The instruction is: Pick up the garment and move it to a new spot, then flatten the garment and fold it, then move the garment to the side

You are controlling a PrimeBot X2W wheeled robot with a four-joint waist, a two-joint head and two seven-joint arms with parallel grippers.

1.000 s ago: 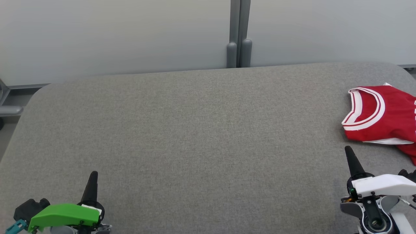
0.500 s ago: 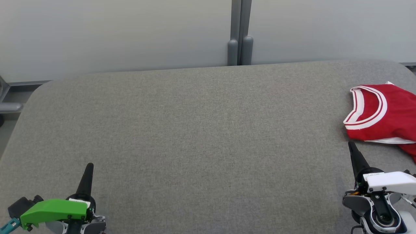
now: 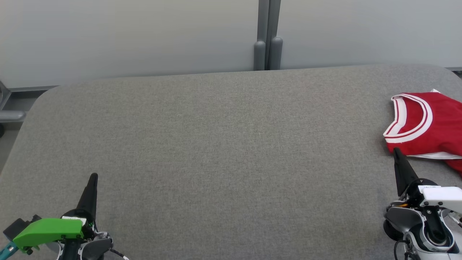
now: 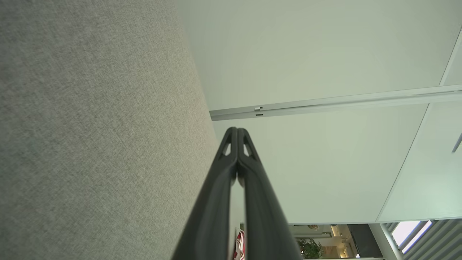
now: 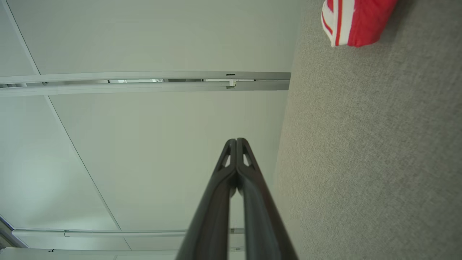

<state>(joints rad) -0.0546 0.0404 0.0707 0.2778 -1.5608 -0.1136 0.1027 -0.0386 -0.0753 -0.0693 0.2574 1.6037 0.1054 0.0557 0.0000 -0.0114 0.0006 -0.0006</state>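
The garment point(image 3: 429, 126) is a red jersey with white and red striped trim, lying folded at the right edge of the grey table point(image 3: 223, 144); part of it runs off the head view. My right gripper point(image 3: 397, 151) is shut with nothing in it, its tip just in front of the garment's near edge. The right wrist view has the shut fingers point(image 5: 236, 142) and the garment point(image 5: 355, 20) at the top right. My left gripper point(image 3: 93, 177) stands shut and empty at the lower left, far from the garment. Its closed fingers point(image 4: 237, 131) point past the table's edge.
Pale partition walls stand behind the table, joined by a grey post point(image 3: 267, 43). The table has rounded corners, and its left edge drops to a floor with a grey rail point(image 3: 11, 115).
The head view has shifted a little. My right gripper's tip has come closer to the garment's near edge. Both grippers stay shut.
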